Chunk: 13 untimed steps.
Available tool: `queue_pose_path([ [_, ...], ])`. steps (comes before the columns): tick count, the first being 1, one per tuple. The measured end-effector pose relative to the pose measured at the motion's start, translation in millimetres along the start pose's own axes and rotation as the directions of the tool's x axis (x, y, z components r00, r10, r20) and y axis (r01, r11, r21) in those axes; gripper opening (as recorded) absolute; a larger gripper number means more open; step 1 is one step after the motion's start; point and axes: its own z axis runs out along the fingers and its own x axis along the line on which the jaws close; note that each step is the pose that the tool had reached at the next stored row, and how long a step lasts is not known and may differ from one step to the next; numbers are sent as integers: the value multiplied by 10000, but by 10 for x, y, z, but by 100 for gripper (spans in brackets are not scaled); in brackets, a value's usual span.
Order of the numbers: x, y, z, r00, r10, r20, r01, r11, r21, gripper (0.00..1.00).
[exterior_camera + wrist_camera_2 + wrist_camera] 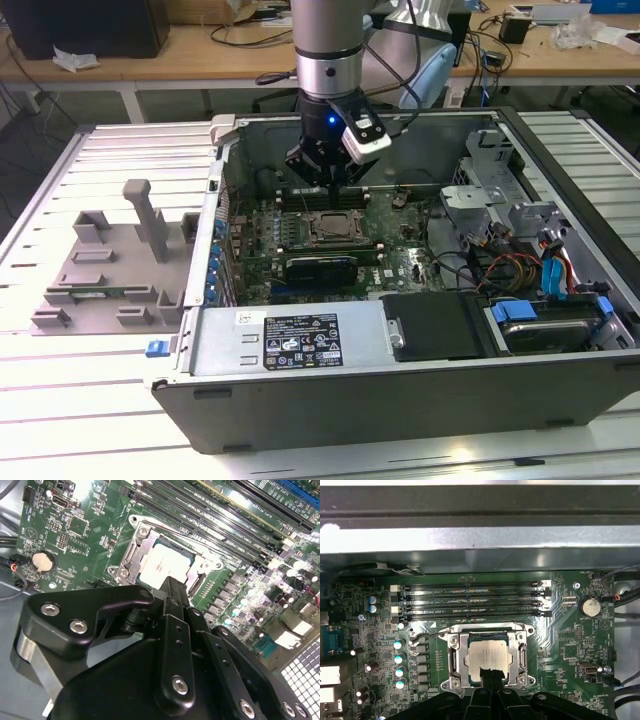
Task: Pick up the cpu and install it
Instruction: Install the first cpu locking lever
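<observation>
The cpu (487,655) is a small silvery-white square lying flat inside the open metal-framed socket (457,660) on the green motherboard; it also shows in the second wrist view (162,562). My gripper (490,674) hangs just above the cpu's near edge, its black fingertips drawn together into one narrow tip, which is also seen in the second wrist view (172,586). Nothing sits between the fingers. In the exterior view the gripper (322,182) stands inside the open computer case, above the socket (335,228).
Rows of memory slots (470,600) run beside the socket. The case walls (400,375), a drive cage (485,175) and cable bundles (520,265) crowd the exterior view's right. A grey fixture tray with upright posts (100,270) lies on the table at that view's left.
</observation>
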Motion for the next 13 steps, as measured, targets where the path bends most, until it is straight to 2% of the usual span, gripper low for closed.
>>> queue_pose_path([
  [8, 0, 0, -7, 10000, -1, 0, 1, 10000, 0, 11],
  [13, 53, -2, -10, 10000, 0, 1, 0, 10000, 0, 11],
])
